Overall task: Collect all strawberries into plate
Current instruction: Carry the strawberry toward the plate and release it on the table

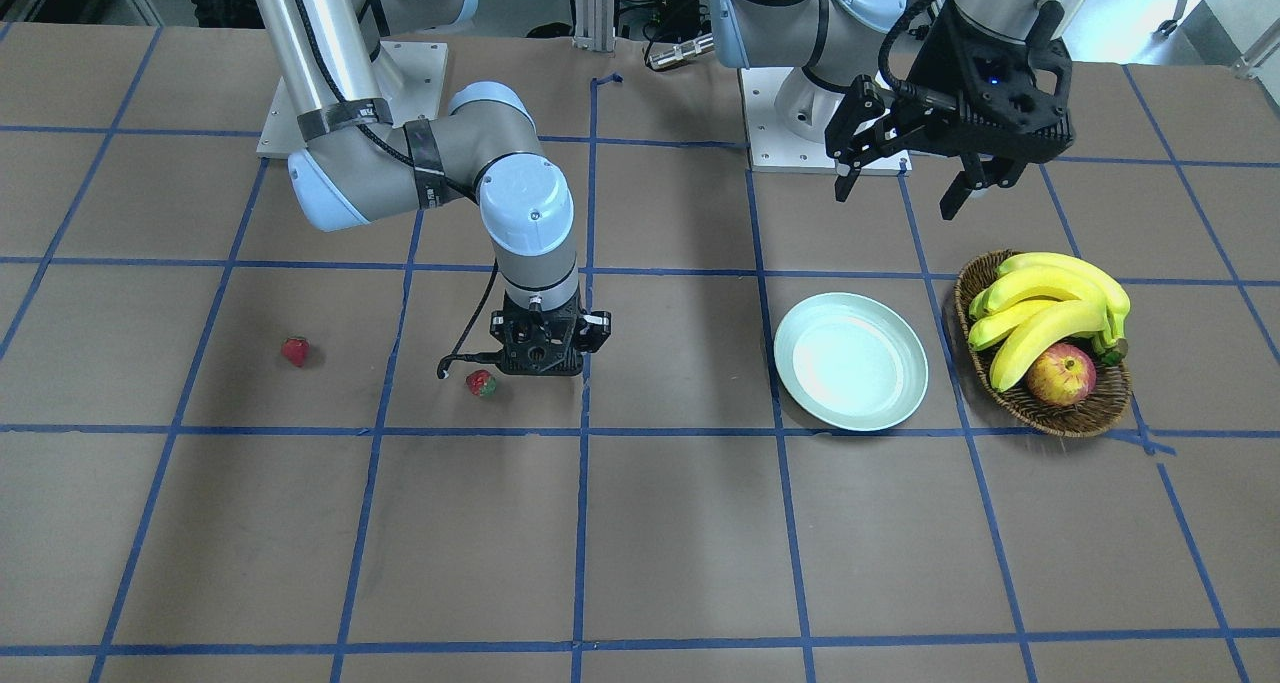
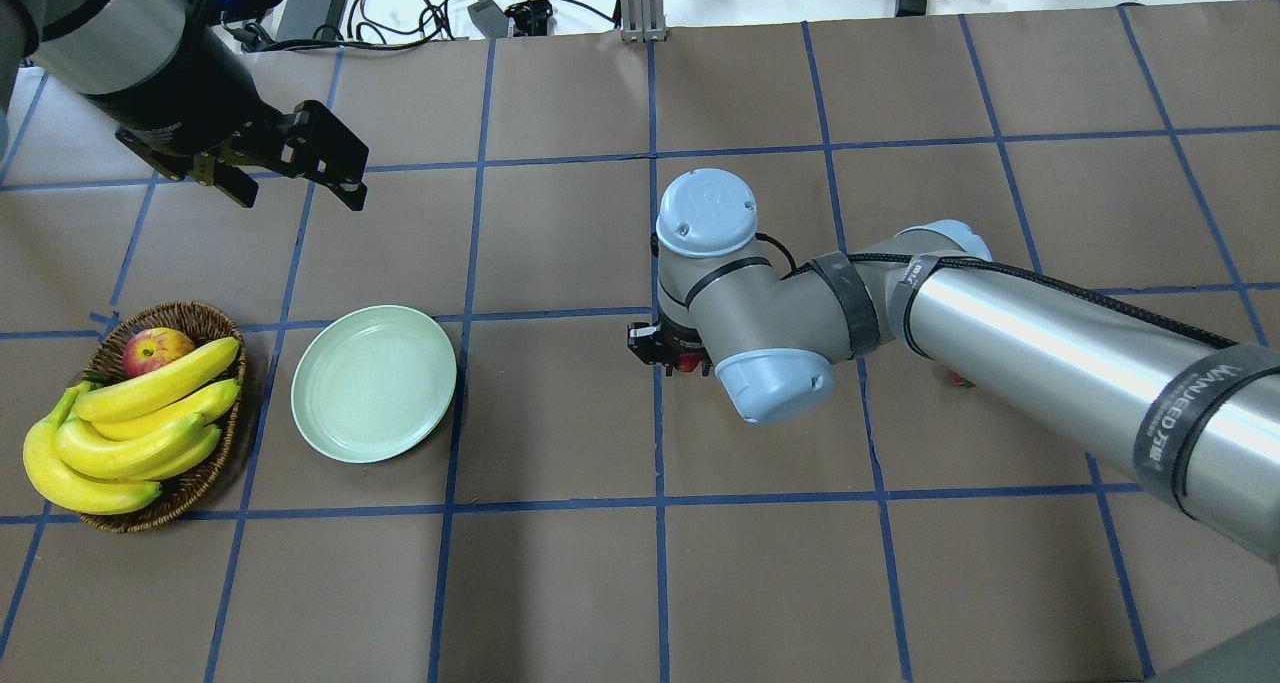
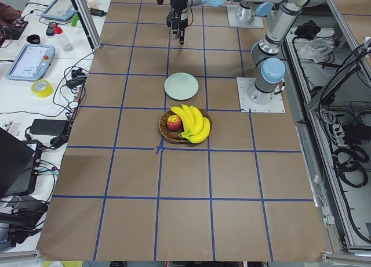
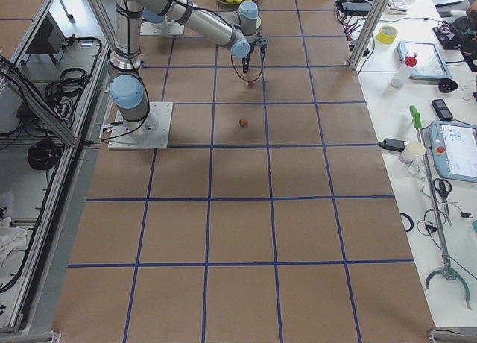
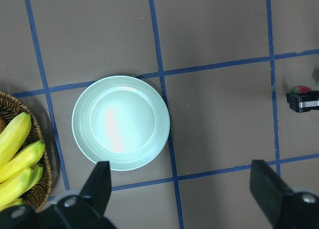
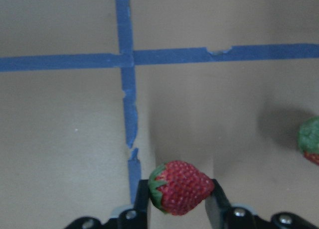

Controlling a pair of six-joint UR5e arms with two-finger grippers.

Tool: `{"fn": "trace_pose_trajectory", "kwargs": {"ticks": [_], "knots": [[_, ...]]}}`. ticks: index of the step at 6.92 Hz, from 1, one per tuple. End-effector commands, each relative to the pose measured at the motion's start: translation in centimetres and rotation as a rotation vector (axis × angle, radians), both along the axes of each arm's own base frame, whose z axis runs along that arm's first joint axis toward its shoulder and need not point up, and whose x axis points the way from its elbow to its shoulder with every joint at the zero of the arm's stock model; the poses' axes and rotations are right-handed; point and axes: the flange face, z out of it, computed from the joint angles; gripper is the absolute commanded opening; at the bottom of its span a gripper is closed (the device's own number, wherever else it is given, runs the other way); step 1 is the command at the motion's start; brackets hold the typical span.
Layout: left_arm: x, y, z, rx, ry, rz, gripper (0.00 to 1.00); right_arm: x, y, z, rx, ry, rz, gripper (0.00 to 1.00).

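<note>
Clenched in the right arm's black two-finger tool (image 1: 540,355): a small red strawberry with a green leafy cap (image 6: 180,187). Pinched end to end between flat black fingers (image 6: 218,211), cap turned to one side, seed-pitted skin facing the wrist camera. Seemingly just clear of the brown paper-covered bench with its blue tape grid (image 1: 680,543), judging by the shadow beneath, though not certain. Held pointing straight down, probably to keep the rounded fruit from slipping out during the carry.

Lying on the bench just beside that tool: a second red strawberry (image 1: 481,383). Well apart, farther toward the robot's right: a third strawberry (image 1: 295,350). Both yet to be collected.

Sitting empty on the robot's left side, well away from all three: the round, shallow, pale mint-green plate with a raised rim (image 1: 800,395). Smooth and glossy, rim likely enough to stop a rolling berry. Just beside it, a brown wicker basket (image 1: 1060,418) of yellow bananas (image 1: 1045,308) and a red-yellow apple (image 1: 1060,375), no part of this job.

Hovering high near the plate, jaws spread wide with nothing between: the left arm's black tool (image 2: 297,188), apparently kept clear of the drop-off path.
</note>
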Motion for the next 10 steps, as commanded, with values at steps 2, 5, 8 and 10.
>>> {"fn": "trace_pose_trajectory", "kwargs": {"ticks": [2, 5, 8, 10], "knots": [[0.1, 0.0, 0.0, -0.001, 0.006, 0.004, 1.0, 8.5, 0.6, 1.9, -0.055, -0.099, -0.003, 0.0], [0.8, -0.2, 0.0, -0.002, -0.001, 0.015, 1.0, 10.3, 0.8, -0.8, -0.024, -0.085, 0.018, 0.99], [2.2, -0.2, -0.2, 0.005, -0.003, 0.047, 1.0, 3.8, -2.4, 3.7, -0.05, -0.038, 0.1, 1.0], [2.2, -0.3, -0.3, 0.006, -0.001, 0.046, 1.0, -4.8, -4.5, 4.1, -0.036, 0.025, 0.08, 1.0]]}}
